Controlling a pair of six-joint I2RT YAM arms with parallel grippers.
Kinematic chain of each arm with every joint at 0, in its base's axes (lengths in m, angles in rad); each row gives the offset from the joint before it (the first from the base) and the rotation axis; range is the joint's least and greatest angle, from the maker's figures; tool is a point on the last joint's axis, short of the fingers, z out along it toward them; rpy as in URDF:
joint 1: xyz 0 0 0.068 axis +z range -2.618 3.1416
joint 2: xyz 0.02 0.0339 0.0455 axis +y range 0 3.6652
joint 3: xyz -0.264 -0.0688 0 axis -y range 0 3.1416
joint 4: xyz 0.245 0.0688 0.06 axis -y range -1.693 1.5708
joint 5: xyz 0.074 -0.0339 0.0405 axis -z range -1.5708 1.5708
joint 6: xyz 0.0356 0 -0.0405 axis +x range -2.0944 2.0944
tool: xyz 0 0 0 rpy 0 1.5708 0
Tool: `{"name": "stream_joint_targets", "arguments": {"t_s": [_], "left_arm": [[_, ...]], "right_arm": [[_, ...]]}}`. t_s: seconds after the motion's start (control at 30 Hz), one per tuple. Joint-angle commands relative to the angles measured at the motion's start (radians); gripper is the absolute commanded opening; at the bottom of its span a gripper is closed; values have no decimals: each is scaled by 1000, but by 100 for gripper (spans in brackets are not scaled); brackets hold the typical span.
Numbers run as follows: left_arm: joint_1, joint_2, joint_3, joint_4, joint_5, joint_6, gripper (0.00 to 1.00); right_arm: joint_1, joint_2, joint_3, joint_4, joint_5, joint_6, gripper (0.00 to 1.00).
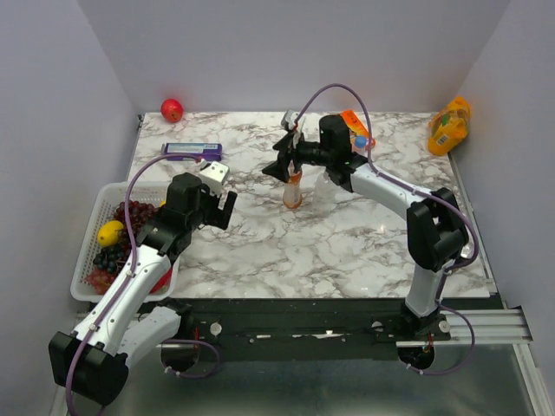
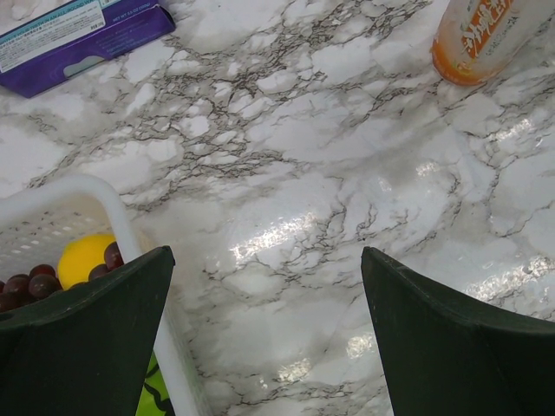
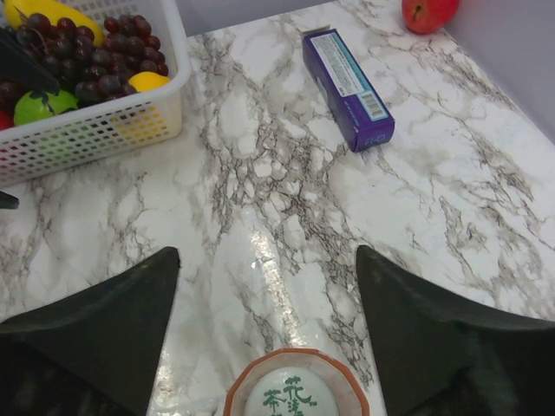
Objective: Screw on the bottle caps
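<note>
The bottle with orange liquid [image 1: 293, 192] stands upright mid-table and also shows at the top right of the left wrist view [image 2: 475, 39]. A whitish bottle cap [image 3: 295, 397] printed with green characters sits on its neck. My right gripper [image 1: 291, 161] hovers right over it, open [image 3: 269, 260]; its fingers stand wide on either side of the cap and touch nothing. My left gripper [image 1: 222, 204] is open and empty [image 2: 267, 256] over bare marble beside the basket. A small blue thing [image 1: 360, 140] peeks out behind the right arm; what it is I cannot tell.
A white basket [image 1: 97, 201] of grapes and fruit sits at the left edge. A purple box [image 1: 191, 150] and a red apple [image 1: 172, 109] lie at the back left. A yellow-orange pouch [image 1: 449, 126] rests at the back right.
</note>
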Motion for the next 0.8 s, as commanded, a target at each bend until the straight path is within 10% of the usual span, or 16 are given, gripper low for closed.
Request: {"name": "stream_joint_targets", "arguments": {"t_s": [0.0, 0.43, 0.77], "left_arm": [[10, 1, -11, 39, 27, -11, 99], [10, -11, -42, 191, 47, -19, 99], [11, -14, 9, 289, 24, -65, 99]], "right_arm": [[1, -78, 33, -58, 80, -26, 99], [1, -300, 101, -364, 189, -24, 100], [4, -335, 326, -670, 760, 122, 100]]}}
